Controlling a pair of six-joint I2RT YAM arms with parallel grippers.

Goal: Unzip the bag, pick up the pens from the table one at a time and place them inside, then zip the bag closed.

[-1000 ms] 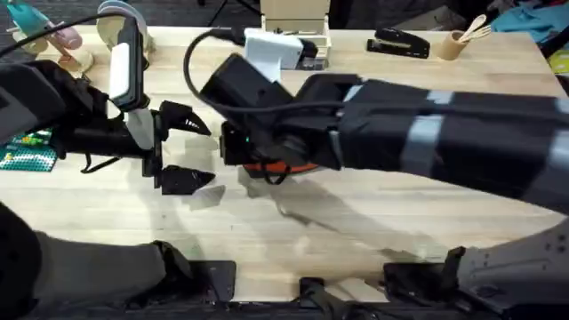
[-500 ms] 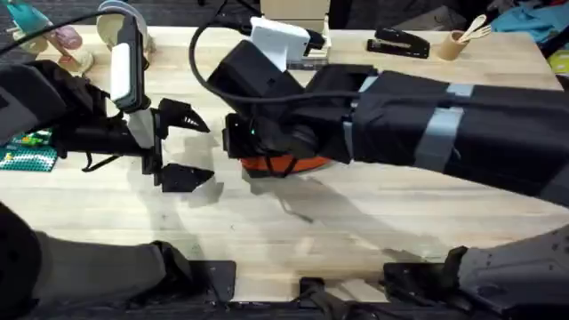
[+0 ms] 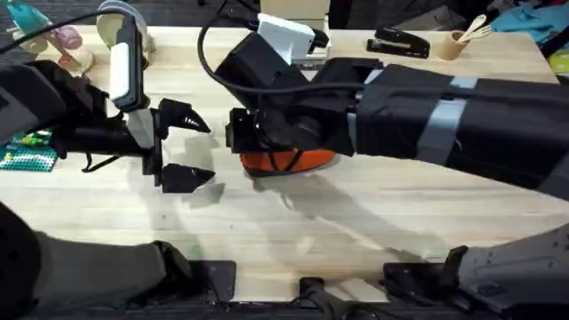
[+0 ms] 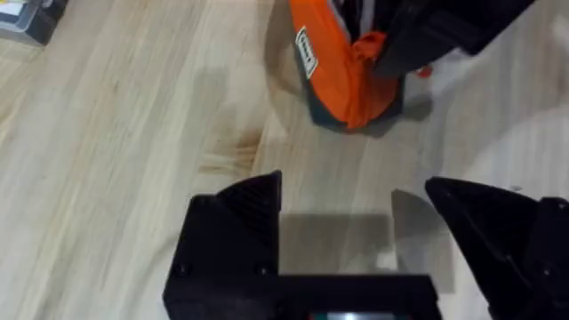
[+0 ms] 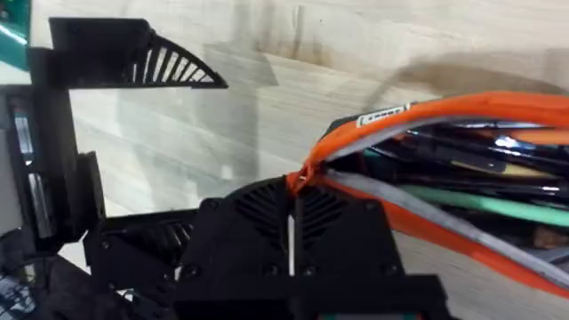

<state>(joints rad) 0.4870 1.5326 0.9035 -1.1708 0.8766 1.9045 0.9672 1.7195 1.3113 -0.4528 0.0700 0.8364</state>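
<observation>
On the table (image 3: 267,213), the right pincer (image 5: 298,191) grips the bag (image 5: 462,116); the left pincer (image 3: 182,147) gapes wide.

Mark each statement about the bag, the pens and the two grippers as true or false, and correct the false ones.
1. The left gripper is open and holds nothing. True.
2. The bag is zipped fully closed. False: it gapes open in the right wrist view.
3. A green pen lies inside the bag. True.
4. The right gripper is far from the bag. False: its fingers are shut at the bag's orange end.
5. The bag hangs above the table. False: it rests on it.
</observation>
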